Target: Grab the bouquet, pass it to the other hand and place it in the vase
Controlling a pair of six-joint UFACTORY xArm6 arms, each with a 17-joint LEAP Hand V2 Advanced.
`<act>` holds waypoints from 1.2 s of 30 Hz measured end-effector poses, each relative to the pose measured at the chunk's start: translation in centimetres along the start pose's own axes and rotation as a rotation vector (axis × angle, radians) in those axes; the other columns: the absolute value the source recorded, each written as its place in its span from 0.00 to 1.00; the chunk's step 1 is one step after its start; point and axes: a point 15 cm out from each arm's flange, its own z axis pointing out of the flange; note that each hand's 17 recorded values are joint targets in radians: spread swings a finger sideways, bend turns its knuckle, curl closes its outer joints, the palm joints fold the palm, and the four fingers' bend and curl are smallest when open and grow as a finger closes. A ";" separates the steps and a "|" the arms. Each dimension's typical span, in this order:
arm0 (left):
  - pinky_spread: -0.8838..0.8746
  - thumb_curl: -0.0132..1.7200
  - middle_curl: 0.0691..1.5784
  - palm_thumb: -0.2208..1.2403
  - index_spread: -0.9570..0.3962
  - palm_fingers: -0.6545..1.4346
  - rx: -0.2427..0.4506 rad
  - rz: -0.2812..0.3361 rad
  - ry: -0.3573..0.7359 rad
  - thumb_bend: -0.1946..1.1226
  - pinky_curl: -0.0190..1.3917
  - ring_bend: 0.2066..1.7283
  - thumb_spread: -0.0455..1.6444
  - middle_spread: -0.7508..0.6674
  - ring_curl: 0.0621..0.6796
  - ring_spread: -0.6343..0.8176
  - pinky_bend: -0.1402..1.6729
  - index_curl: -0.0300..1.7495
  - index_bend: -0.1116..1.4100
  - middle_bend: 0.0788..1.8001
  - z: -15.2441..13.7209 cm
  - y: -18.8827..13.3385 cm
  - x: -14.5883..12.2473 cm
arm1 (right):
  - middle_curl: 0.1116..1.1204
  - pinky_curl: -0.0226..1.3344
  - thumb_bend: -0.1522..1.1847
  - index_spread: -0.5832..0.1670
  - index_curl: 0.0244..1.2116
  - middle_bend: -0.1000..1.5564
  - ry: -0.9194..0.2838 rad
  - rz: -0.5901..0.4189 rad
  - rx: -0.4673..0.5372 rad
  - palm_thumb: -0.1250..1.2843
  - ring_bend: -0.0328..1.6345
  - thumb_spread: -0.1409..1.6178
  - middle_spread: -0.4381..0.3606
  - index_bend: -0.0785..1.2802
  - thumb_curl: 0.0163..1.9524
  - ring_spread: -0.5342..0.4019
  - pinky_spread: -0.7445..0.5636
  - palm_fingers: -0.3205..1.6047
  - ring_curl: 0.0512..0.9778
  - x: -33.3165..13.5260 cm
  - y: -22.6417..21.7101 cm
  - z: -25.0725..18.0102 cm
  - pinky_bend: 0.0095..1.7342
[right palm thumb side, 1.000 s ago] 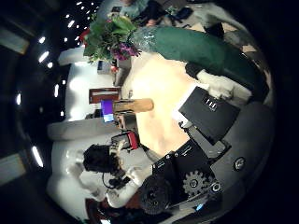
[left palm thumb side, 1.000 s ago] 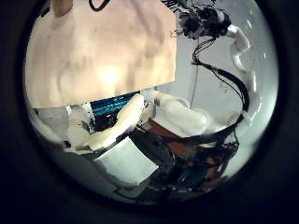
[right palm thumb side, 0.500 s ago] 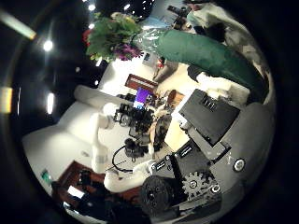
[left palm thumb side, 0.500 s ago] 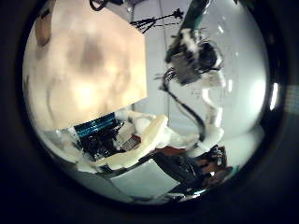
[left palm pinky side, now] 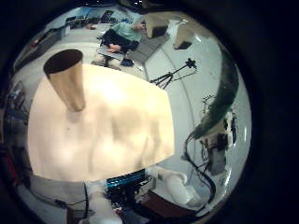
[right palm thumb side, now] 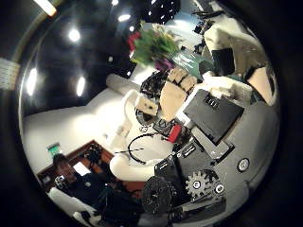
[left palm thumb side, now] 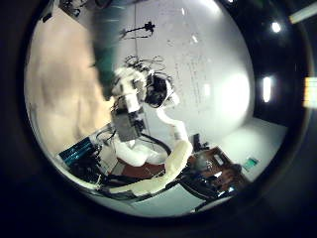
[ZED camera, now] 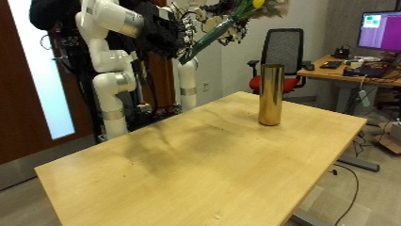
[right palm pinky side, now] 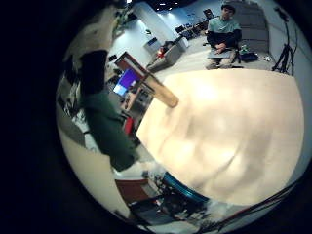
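Note:
In the outside view a tall brass vase (ZED camera: pixel 269 94) stands upright on the far side of the wooden table (ZED camera: pixel 188 160). The bouquet (ZED camera: pixel 232 19), flowers in a green wrap, is held high above the table's back edge by my right hand (ZED camera: pixel 188 33), whose fingers are curled round the wrap. The right thumb side view shows the flowers (right palm thumb side: pixel 156 45) beside its fingers (right palm thumb side: pixel 175 90). The left thumb side view shows my right hand (left palm thumb side: pixel 144 94) gripping the wrap (left palm thumb side: pixel 104 50). My left hand (left palm thumb side: pixel 158 174) has relaxed fingers and holds nothing. The vase also shows in the left little finger side view (left palm pinky side: pixel 67 79).
An office chair (ZED camera: pixel 286 47) and a desk with a monitor (ZED camera: pixel 382 28) stand behind the table's far end. The white arms (ZED camera: pixel 113 56) rise behind the table's back edge. The tabletop also shows in the right little finger side view (right palm pinky side: pixel 224 127).
Both palm cameras have swung. The left palm has turned from the tabletop towards my right hand and the bouquet. The bouquet stays in my right hand, now raised higher.

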 end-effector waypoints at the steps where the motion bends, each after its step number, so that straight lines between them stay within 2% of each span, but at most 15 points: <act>1: 0.76 0.19 0.18 0.23 0.94 0.40 -0.008 -0.006 0.015 0.12 0.23 0.30 0.48 0.83 0.22 0.77 0.24 0.16 0.17 0.11 0.2 -0.1 0.0 | 0.64 0.73 0.10 0.46 0.77 0.88 0.001 -0.008 0.000 0.92 0.89 0.18 0.41 0.87 0.47 0.37 0.40 0.75 0.62 -0.3 0.0 0.0 0.64; 6: 0.76 0.20 0.18 0.25 0.95 0.39 -0.046 -0.015 0.087 0.12 0.24 0.32 0.48 0.84 0.23 0.77 0.25 0.16 0.17 0.12 0.5 0.4 0.8 | 0.64 0.75 0.10 0.46 0.76 0.88 0.003 -0.008 -0.003 0.92 0.89 0.17 0.41 0.87 0.47 0.37 0.39 0.75 0.62 -0.5 0.1 0.3 0.63; 10: 0.76 0.20 0.18 0.25 0.94 0.39 -0.041 -0.002 0.078 0.12 0.23 0.32 0.48 0.83 0.22 0.77 0.25 0.16 0.18 0.13 0.2 0.8 1.1 | 0.64 0.76 0.10 0.46 0.76 0.88 0.016 0.005 -0.002 0.91 0.89 0.17 0.41 0.87 0.47 0.37 0.39 0.75 0.62 -0.1 0.1 0.0 0.62; 14: 0.76 0.20 0.18 0.26 0.94 0.40 -0.044 0.011 0.054 0.12 0.23 0.32 0.48 0.83 0.20 0.77 0.25 0.16 0.18 0.14 0.1 1.6 1.0 | 0.64 0.77 0.10 0.46 0.76 0.88 0.048 0.054 0.052 0.90 0.89 0.18 0.41 0.87 0.47 0.37 0.39 0.76 0.62 0.9 -0.7 -1.7 0.62; 15: 0.76 0.20 0.18 0.26 0.94 0.40 -0.045 0.012 0.050 0.12 0.23 0.33 0.48 0.83 0.20 0.77 0.25 0.16 0.18 0.14 0.2 1.7 1.0 | 0.63 0.78 0.09 0.46 0.76 0.88 0.060 0.065 0.067 0.89 0.89 0.20 0.41 0.87 0.47 0.37 0.39 0.76 0.62 1.3 -0.8 -2.2 0.62; 17: 0.76 0.20 0.18 0.26 0.94 0.40 -0.047 0.013 0.047 0.12 0.23 0.33 0.48 0.82 0.20 0.77 0.25 0.16 0.18 0.14 0.2 1.8 0.9 | 0.62 0.77 0.08 0.46 0.75 0.87 0.101 0.090 0.106 0.80 0.87 0.33 0.40 0.85 0.45 0.37 0.37 0.77 0.61 2.4 -1.2 -3.6 0.63; 20: 0.76 0.20 0.18 0.26 0.94 0.40 -0.057 -0.001 0.018 0.12 0.23 0.33 0.48 0.82 0.19 0.77 0.25 0.17 0.18 0.14 0.2 2.1 0.2 | 0.60 0.73 0.08 0.46 0.72 0.84 0.187 0.132 0.163 0.74 0.86 0.41 0.39 0.80 0.43 0.37 0.35 0.77 0.59 4.5 -1.5 -6.0 0.63; 22: 0.76 0.20 0.18 0.26 0.94 0.40 -0.073 -0.013 -0.025 0.12 0.23 0.33 0.48 0.82 0.18 0.77 0.25 0.17 0.18 0.14 0.2 2.4 -0.7 | 0.55 0.65 0.07 0.43 0.68 0.77 0.241 0.150 0.171 0.67 0.81 0.42 0.36 0.66 0.40 0.34 0.27 0.69 0.54 5.5 -1.2 -7.1 0.60; 25: 0.77 0.20 0.17 0.27 0.94 0.39 -0.109 -0.028 -0.106 0.12 0.23 0.33 0.49 0.82 0.18 0.77 0.25 0.17 0.18 0.13 0.3 3.2 -2.2 | 0.52 0.59 0.08 0.41 0.65 0.72 0.308 0.175 0.139 0.66 0.78 0.43 0.34 0.54 0.38 0.32 0.20 0.70 0.51 6.9 0.0 -7.8 0.59; 26: 0.77 0.20 0.17 0.27 0.94 0.39 -0.127 -0.034 -0.139 0.12 0.23 0.33 0.49 0.82 0.18 0.77 0.25 0.17 0.18 0.13 0.5 3.4 -2.8 | 0.51 0.56 0.08 0.41 0.64 0.70 0.329 0.185 0.123 0.66 0.76 0.44 0.35 0.49 0.37 0.31 0.16 0.67 0.49 7.4 0.6 -8.0 0.58; 27: 0.77 0.20 0.17 0.27 0.94 0.39 -0.142 -0.036 -0.171 0.12 0.23 0.33 0.49 0.82 0.18 0.78 0.25 0.17 0.18 0.13 0.7 3.6 -3.3 | 0.49 0.55 0.09 0.40 0.63 0.66 0.343 0.194 0.109 0.66 0.73 0.45 0.35 0.45 0.37 0.30 0.15 0.60 0.48 7.8 1.0 -8.1 0.58; 29: 0.77 0.20 0.17 0.28 0.94 0.39 -0.154 -0.041 -0.239 0.12 0.23 0.32 0.49 0.82 0.17 0.78 0.25 0.17 0.18 0.13 1.0 3.6 -4.5 | 0.49 0.54 0.09 0.38 0.64 0.64 0.356 0.206 0.097 0.67 0.69 0.49 0.35 0.45 0.35 0.30 0.21 0.49 0.45 8.4 1.3 -8.3 0.50; 32: 0.77 0.20 0.17 0.28 0.93 0.39 -0.150 -0.044 -0.334 0.12 0.23 0.32 0.49 0.82 0.17 0.78 0.24 0.17 0.18 0.12 1.2 3.4 -5.6 | 0.48 0.52 0.09 0.37 0.63 0.64 0.361 0.215 0.087 0.68 0.65 0.52 0.35 0.48 0.34 0.32 0.30 0.44 0.42 8.9 1.6 -8.4 0.42; 34: 0.77 0.20 0.17 0.28 0.93 0.38 -0.168 -0.051 -0.375 0.12 0.23 0.31 0.49 0.82 0.16 0.78 0.24 0.18 0.18 0.12 2.0 3.5 -5.8 | 0.45 0.48 0.09 0.36 0.61 0.63 0.371 0.218 0.074 0.68 0.59 0.55 0.35 0.52 0.33 0.40 0.53 0.39 0.36 9.2 1.9 -8.5 0.34; 36: 0.78 0.20 0.17 0.29 0.93 0.38 -0.199 -0.061 -0.407 0.12 0.23 0.31 0.50 0.82 0.16 0.78 0.24 0.18 0.18 0.12 3.0 3.8 -6.1 | 0.43 0.46 0.09 0.37 0.60 0.62 0.385 0.222 0.058 0.68 0.57 0.57 0.37 0.53 0.32 0.44 0.66 0.39 0.34 9.4 2.3 -8.5 0.31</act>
